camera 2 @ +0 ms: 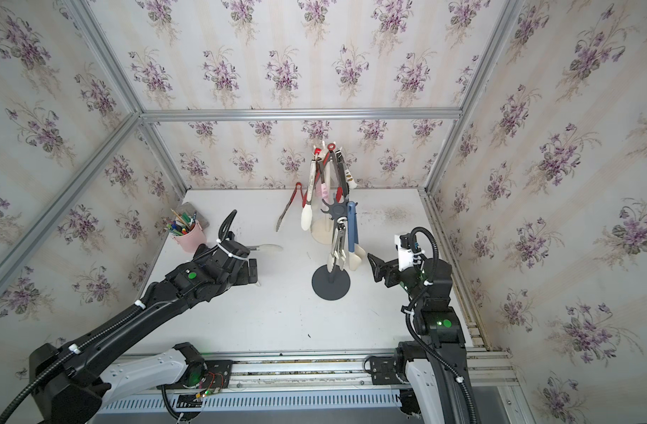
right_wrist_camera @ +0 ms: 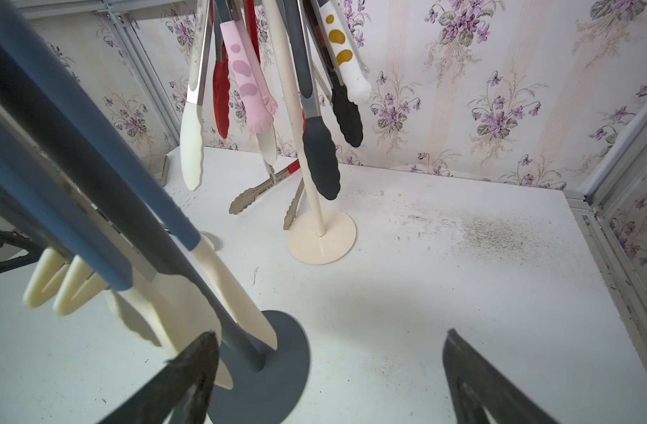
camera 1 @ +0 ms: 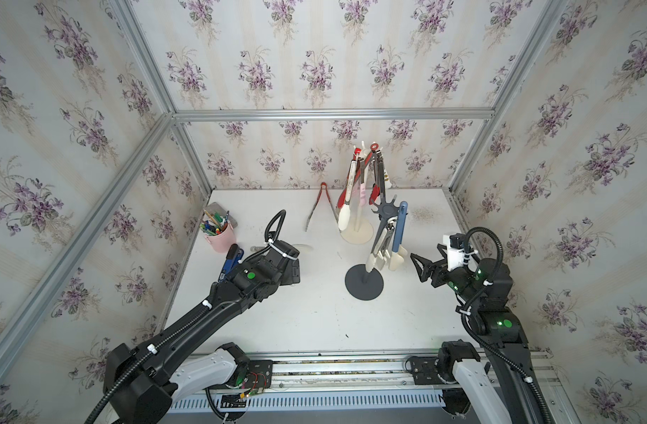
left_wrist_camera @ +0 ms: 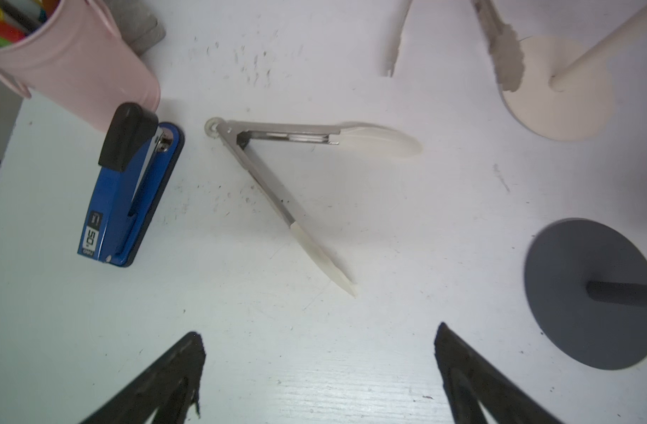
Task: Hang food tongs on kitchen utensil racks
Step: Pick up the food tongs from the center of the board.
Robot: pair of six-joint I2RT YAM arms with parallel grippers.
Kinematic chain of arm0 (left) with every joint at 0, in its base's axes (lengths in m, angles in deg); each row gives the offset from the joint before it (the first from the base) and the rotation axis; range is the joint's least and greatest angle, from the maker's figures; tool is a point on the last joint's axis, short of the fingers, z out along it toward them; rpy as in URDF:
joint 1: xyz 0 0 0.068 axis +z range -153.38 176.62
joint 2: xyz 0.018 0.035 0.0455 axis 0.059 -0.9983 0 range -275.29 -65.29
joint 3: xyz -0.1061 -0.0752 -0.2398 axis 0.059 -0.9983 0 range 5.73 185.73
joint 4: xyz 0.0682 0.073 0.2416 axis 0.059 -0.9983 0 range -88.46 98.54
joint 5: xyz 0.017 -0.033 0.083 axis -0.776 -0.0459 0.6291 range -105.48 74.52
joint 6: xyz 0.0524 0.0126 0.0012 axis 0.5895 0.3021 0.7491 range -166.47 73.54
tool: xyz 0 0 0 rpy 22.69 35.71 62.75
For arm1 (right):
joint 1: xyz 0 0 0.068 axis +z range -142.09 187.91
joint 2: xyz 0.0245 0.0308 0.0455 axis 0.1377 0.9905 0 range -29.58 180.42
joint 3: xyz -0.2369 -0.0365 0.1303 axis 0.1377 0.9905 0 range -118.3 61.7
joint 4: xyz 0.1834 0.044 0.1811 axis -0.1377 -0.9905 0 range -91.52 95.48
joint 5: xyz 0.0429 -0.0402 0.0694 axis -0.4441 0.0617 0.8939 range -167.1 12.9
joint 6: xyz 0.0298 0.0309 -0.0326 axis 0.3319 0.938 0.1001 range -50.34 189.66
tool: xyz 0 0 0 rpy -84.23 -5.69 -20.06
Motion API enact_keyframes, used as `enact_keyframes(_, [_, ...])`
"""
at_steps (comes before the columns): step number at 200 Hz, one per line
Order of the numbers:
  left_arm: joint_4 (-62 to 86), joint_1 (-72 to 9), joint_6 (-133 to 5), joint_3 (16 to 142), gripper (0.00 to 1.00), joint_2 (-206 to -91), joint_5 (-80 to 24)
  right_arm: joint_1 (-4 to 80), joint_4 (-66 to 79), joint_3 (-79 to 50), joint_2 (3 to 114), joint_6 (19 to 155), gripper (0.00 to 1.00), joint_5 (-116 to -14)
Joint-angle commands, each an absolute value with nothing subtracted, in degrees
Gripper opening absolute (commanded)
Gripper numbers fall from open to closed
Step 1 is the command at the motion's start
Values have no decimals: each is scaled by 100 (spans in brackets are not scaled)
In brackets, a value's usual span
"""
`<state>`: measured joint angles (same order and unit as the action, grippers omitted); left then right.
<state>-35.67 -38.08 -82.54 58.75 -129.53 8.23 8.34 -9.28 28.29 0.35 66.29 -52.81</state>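
On the white table [camera 1: 314, 323]: both grippers empty, tongs partly hung.
Left gripper [left_wrist_camera: 320, 332]: fingers spread wide, gripping nothing, poised above and apart from the cream-tipped tongs [left_wrist_camera: 278, 205], which lie flat in an open V beside a blue stapler [left_wrist_camera: 131, 194]. Right gripper [right_wrist_camera: 331, 334]: fingers likewise wide, empty, near the dark grey rack [right_wrist_camera: 285, 374], which carries blue-handled tongs [camera 1: 399, 229]. Cream rack [right_wrist_camera: 322, 238] holds several tongs; red-hinged steel tongs [right_wrist_camera: 246, 198] lie at its base.

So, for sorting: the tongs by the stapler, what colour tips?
Cream-white; the tongs show best in the left wrist view.
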Motion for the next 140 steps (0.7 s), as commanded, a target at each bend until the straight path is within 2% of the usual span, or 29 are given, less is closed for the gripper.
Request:
enact_keyframes(1, [-3679,-3429,-8492,5831,98,-13199,311,844,-953,2821,-22,6606,94,-5213])
enact_keyframes(59, [-3087,-2469,-8381,5853,84,-14140,-472,844,-1067,2813,-110,6615,94,-5153])
enact_keyframes(92, [-2741,-2027,-8351,5971,68,-14799,-840,844,-1078,2821,-97,6556,94,-5126])
enact_keyframes(114, [-2674,-1925,-8260,6171,66,-15266,-907,844,-1086,2823,-58,6518,94,-5126])
enact_keyframes(140, [-2598,-1834,-8259,6289,59,-15683,-848,853,-1075,2836,-42,6509,94,-5090])
